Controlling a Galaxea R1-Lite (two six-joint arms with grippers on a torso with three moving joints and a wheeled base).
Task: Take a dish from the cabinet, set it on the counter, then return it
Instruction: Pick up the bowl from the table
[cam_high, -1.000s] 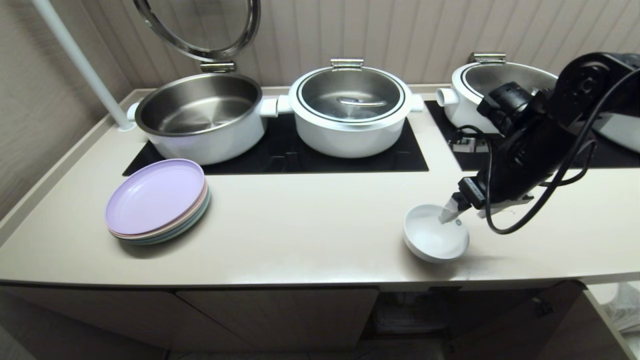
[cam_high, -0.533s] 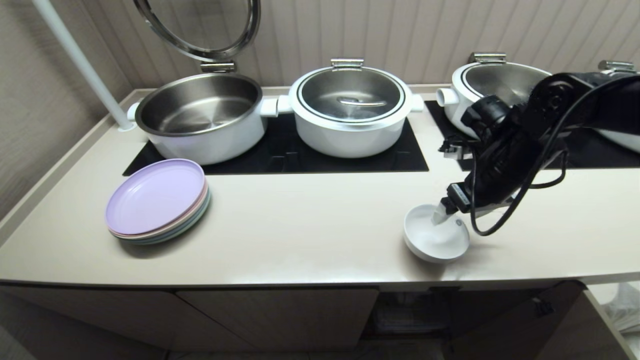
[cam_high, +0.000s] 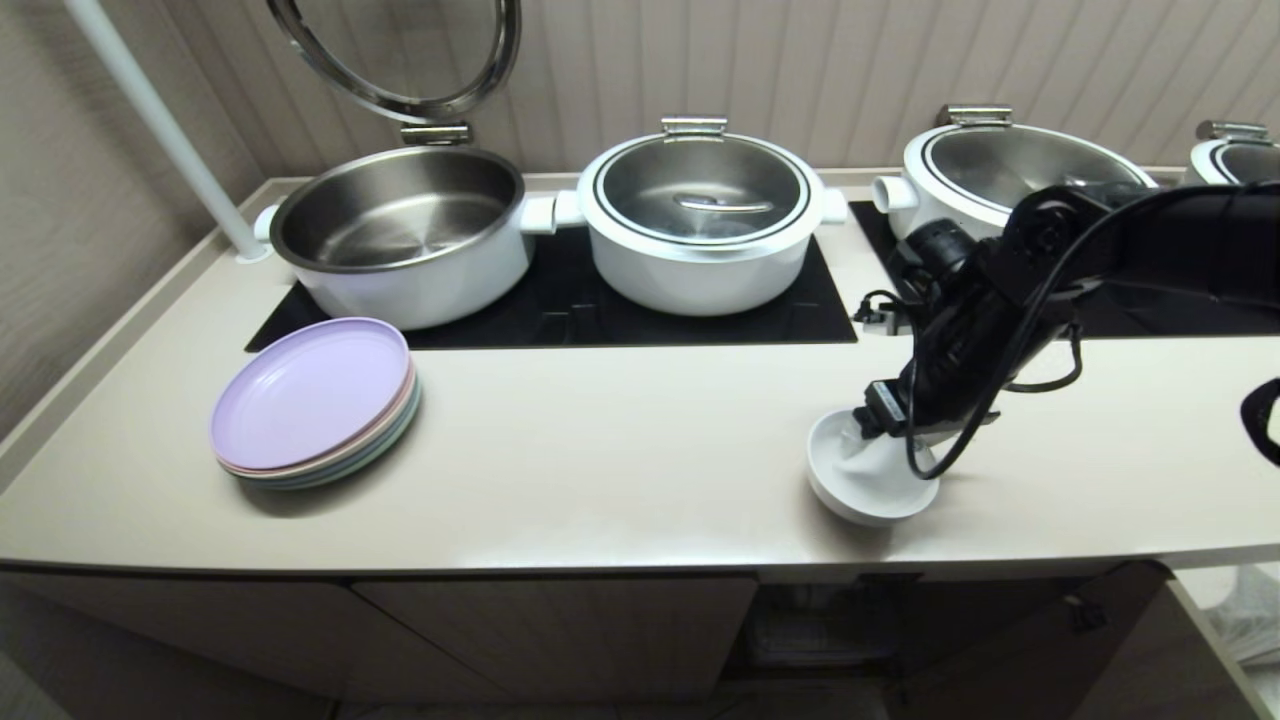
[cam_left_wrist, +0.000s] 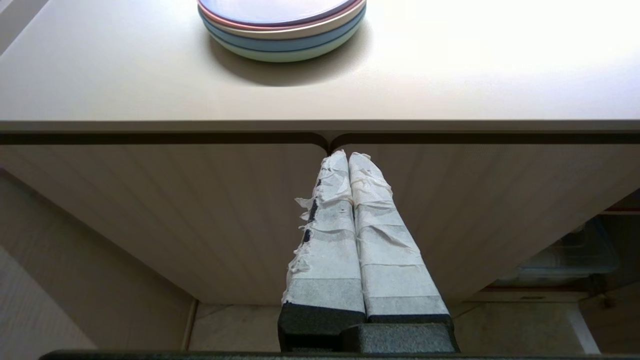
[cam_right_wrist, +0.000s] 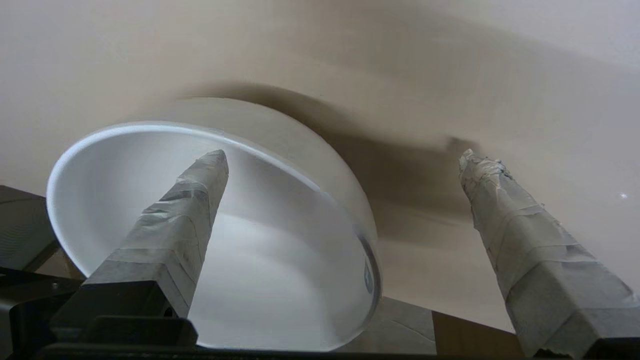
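The dish (cam_high: 850, 488), a small white bowl, stands upright on the counter (cam_high: 620, 450) near its front edge, right of centre. My right gripper (cam_high: 895, 445) is open and straddles the bowl's rim from the right. In the right wrist view one taped finger (cam_right_wrist: 200, 190) is inside the dish (cam_right_wrist: 260, 260) and the other finger (cam_right_wrist: 505, 200) is well outside it over the bare counter (cam_right_wrist: 450, 75); neither presses the wall. The cabinet (cam_high: 550, 630) runs below the counter. My left gripper (cam_left_wrist: 348, 156) is parked shut in front of a ribbed cabinet door (cam_left_wrist: 150, 210).
A stack of pastel plates (cam_high: 312, 400) lies at the counter's left. On the black hob (cam_high: 600, 310) stand an open steel pot (cam_high: 400, 230) and a lidded pot (cam_high: 700, 215); a third pot (cam_high: 985, 170) is behind my right arm. A dark cabinet opening (cam_high: 820, 625) shows below the dish.
My right arm has sunk and shifted left, bringing its finger deeper into the dish. The dish has stayed in place. The left arm has not moved.
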